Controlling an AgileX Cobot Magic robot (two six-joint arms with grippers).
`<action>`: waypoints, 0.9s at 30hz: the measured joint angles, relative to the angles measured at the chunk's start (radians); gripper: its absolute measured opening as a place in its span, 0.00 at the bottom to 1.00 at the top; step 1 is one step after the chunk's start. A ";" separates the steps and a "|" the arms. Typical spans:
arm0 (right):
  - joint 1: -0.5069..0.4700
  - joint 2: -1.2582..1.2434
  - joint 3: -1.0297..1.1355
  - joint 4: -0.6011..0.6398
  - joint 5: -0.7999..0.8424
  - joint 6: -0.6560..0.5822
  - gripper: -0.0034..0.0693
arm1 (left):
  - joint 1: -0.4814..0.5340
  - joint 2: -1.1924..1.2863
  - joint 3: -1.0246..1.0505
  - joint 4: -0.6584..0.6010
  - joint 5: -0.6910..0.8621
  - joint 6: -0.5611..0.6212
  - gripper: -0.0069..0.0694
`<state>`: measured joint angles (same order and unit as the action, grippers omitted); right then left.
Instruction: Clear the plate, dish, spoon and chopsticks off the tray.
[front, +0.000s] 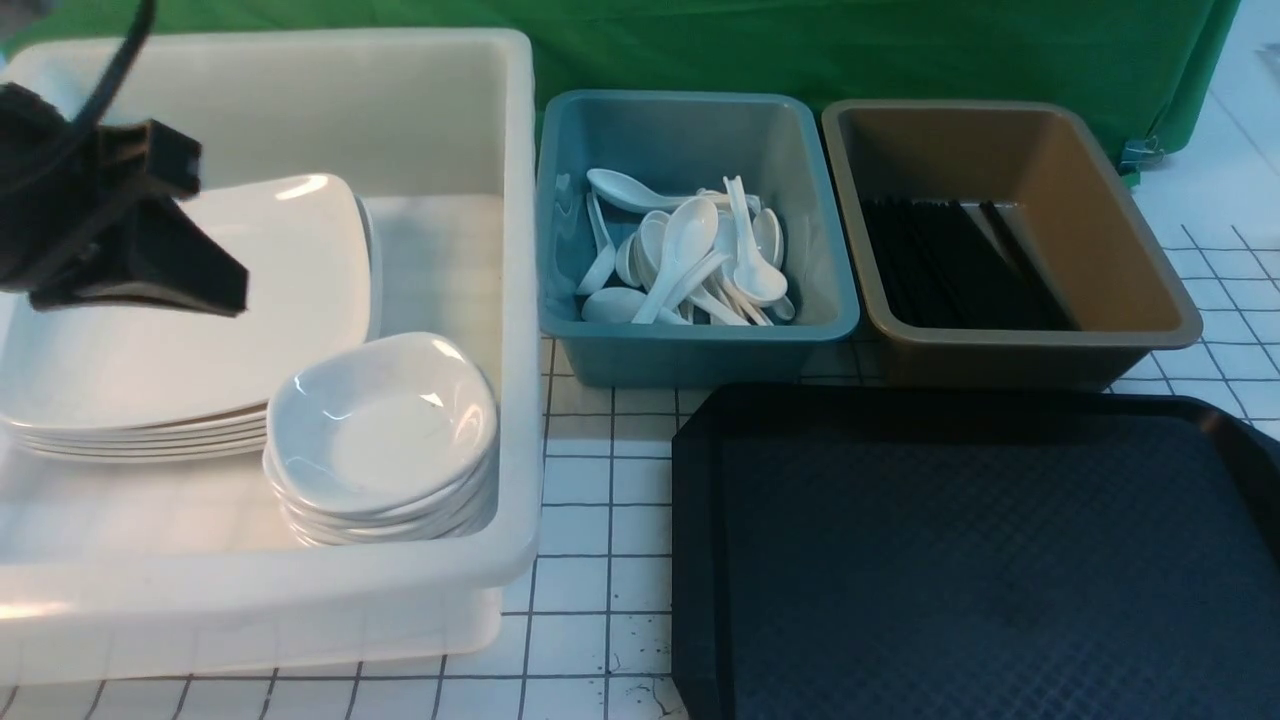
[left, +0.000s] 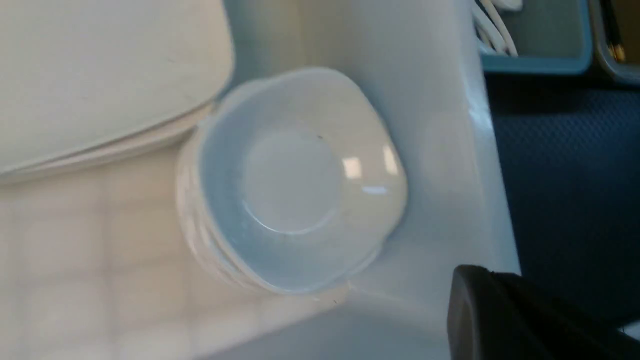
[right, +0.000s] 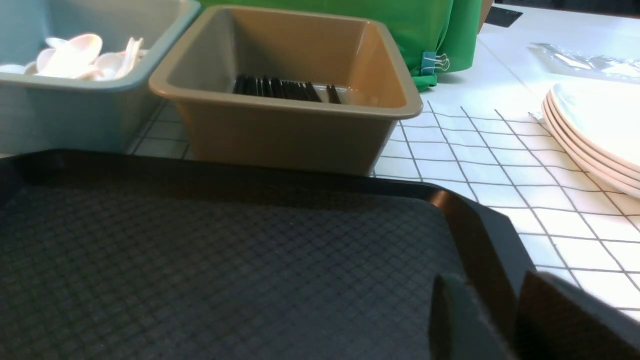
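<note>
The black tray (front: 980, 560) lies at the front right with nothing on it. A large white square plate (front: 200, 330) tops a stack in the white tub (front: 520, 300). Beside that stack, a small dish (front: 385, 420) tops a stack of several. White spoons (front: 690, 260) are piled in the blue tub (front: 700, 340), and black chopsticks (front: 950, 265) lie in the brown tub (front: 1010, 340). My left gripper (front: 235, 295) hangs shut and empty above the plates. My right gripper (right: 487, 290) is out of the front view. Its fingers stand apart well above the height of the tray.
Green cloth (front: 850, 45) hangs behind the tubs. Another stack of white plates (right: 595, 135) sits on the gridded table to the right of the tray. The white tub's wall (left: 450, 150) stands between the dish stack (left: 295, 180) and the tray.
</note>
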<state>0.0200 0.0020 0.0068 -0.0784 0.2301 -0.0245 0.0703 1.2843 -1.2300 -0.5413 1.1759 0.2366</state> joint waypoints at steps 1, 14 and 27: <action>0.000 0.000 0.000 0.000 0.000 0.000 0.32 | -0.032 -0.007 0.000 0.009 0.009 0.004 0.12; 0.000 0.000 0.000 0.000 0.000 0.000 0.35 | -0.347 -0.336 0.022 0.142 -0.017 -0.032 0.11; 0.000 0.000 0.000 0.000 0.000 0.000 0.37 | -0.363 -0.831 0.522 0.102 -0.745 -0.030 0.11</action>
<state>0.0200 0.0020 0.0068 -0.0784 0.2301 -0.0245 -0.2927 0.4530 -0.7081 -0.4393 0.4308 0.2067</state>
